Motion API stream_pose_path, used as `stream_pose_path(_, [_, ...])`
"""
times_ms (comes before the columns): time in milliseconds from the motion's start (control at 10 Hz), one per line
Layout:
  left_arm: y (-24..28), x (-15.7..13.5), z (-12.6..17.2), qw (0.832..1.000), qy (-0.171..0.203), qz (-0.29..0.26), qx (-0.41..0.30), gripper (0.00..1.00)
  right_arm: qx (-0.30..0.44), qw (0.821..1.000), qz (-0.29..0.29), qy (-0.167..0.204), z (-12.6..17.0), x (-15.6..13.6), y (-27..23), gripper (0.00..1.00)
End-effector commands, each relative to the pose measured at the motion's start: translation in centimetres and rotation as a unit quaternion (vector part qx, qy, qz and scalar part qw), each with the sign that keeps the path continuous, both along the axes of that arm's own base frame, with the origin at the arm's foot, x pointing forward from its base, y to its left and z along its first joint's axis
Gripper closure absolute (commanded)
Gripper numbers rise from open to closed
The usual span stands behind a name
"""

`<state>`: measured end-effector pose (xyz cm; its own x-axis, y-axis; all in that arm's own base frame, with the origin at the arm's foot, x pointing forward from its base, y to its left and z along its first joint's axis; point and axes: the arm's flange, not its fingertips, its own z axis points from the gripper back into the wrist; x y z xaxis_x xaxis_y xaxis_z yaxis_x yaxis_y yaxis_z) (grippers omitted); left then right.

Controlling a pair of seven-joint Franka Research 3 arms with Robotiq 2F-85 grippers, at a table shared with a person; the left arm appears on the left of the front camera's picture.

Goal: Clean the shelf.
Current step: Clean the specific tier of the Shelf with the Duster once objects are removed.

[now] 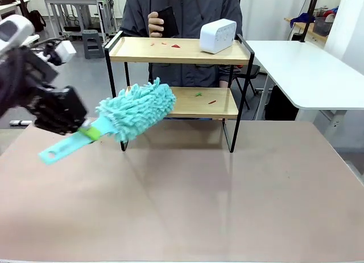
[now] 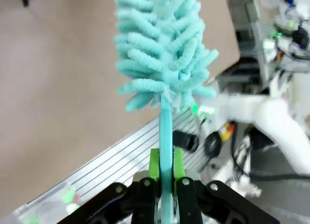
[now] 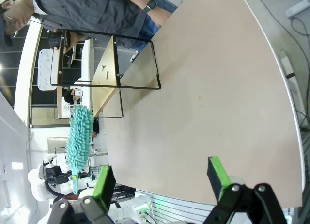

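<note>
The shelf (image 1: pixel 136 50) stands at the far middle of the table, two wooden boards in a black frame. Small red crumbs (image 1: pixel 176 45) lie on its top board, and green and red bits (image 1: pixel 205 98) on the lower one. My left gripper (image 1: pixel 86 132) is shut on the handle of a teal fluffy duster (image 1: pixel 136 108), whose head hangs in front of the lower board's left end. In the left wrist view the green pads (image 2: pixel 154 165) clamp the handle (image 2: pixel 165 132) below the duster head (image 2: pixel 162 49). My right gripper (image 3: pixel 161 181) is open above the table, with the shelf (image 3: pixel 109 73) sideways farther off.
A white box (image 1: pixel 218 35) sits on the right of the top board. A person (image 1: pixel 182 12) stands right behind the shelf holding a dark phone (image 1: pixel 166 19). A white table (image 1: pixel 307 69) lies at the right rear. The brown table (image 1: pixel 187 194) spreads in front.
</note>
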<state>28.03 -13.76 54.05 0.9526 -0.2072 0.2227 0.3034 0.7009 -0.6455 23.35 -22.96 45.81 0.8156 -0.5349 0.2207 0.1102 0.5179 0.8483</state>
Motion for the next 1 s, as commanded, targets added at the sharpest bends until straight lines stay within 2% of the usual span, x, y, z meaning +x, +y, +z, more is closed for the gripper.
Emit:
stream_pose_path(0, [2.1,-0.8,0.3,0.999,-0.005,-0.048,0.021,0.88,0.002,1.0,0.003,-0.017,0.1,0.2,0.0,0.0])
stream_pose_path(200, [2.1,-0.8,0.3,0.999,-0.005,-0.048,0.021,0.88,0.002,1.0,0.003,-0.017,0.1,0.2,0.0,0.0])
stream_pose_path(300, [0.2,-0.1,-0.2,1.0,0.001,-0.013,0.011,0.88,0.002,1.0,0.003,-0.017,0.1,0.2,0.0,0.0])
stream_pose_path(400, [0.5,-1.1,-0.6,1.0,-0.01,-0.007,-0.002,0.88,0.002,1.0,0.003,-0.017,0.1,0.2,0.0,0.0])
stream_pose_path(500, [-0.2,-0.6,-1.0,0.999,-0.026,0.016,0.012,0.88,0.002,1.0,0.003,-0.017,0.1,0.2,0.0,0.0])
stream_pose_path(600, [-1.0,0.5,-1.2,0.999,-0.024,0.03,0.013,0.88,0.002,1.0,0.003,-0.017,0.1,0.2,0.0,0.0])
stream_pose_path(700, [-1.8,1.9,-1.1,0.997,-0.035,0.073,0.017,0.88,0.002,1.0,0.003,-0.017,0.1,0.2,0.0,0.0])
stream_pose_path(900, [-3.3,3.9,-0.6,0.987,-0.084,0.138,0.012,0.88,0.002,1.0,0.003,-0.017,0.1,0.2,0.0,0.0])
